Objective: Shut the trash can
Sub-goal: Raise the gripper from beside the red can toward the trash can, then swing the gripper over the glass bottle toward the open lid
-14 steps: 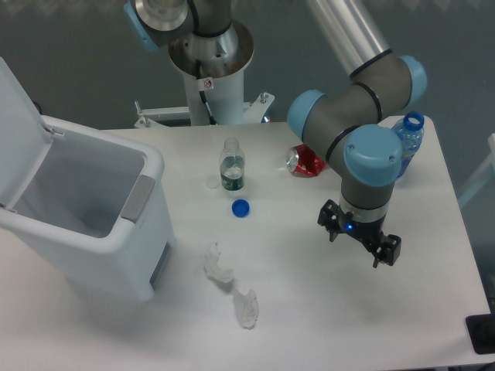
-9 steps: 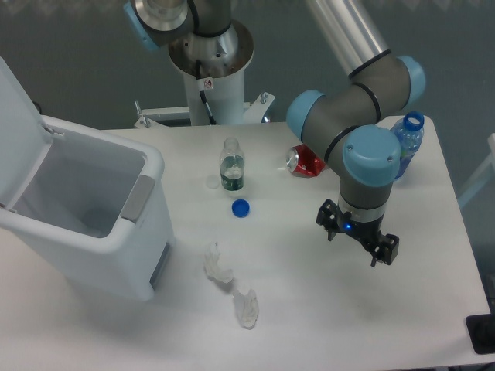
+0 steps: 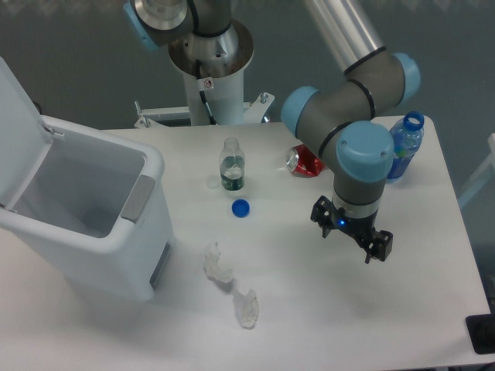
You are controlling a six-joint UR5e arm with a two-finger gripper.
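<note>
Trash can (image 3: 93, 232): stood at the left edge of the table (image 3: 309, 309), a big white box with its flat lid (image 3: 15, 124) swung up and back on the far left side, the inside showing; a grey latch panel (image 3: 138, 199) sat on the rim that faced the middle of the table
Crumpled wrap (image 3: 230, 286): two clear, scrunched bits lay on the table just right of the bin's lower corner
Small bottle (image 3: 231, 165): clear, uncapped, upright, behind the wrap and well apart from the bin
Blue cap (image 3: 240, 207): lay flat on the table just in front of the small bottle
Red can (image 3: 305, 161): lay on its side, partly hidden behind the arm's joint
Gripper (image 3: 352, 236): hung above the right half of the table, pointed down, far from the bin; its black fingers stood apart with nothing between them
Blue bottle (image 3: 404, 145): upright near the right far edge, behind the arm, with an open blue neck
</note>
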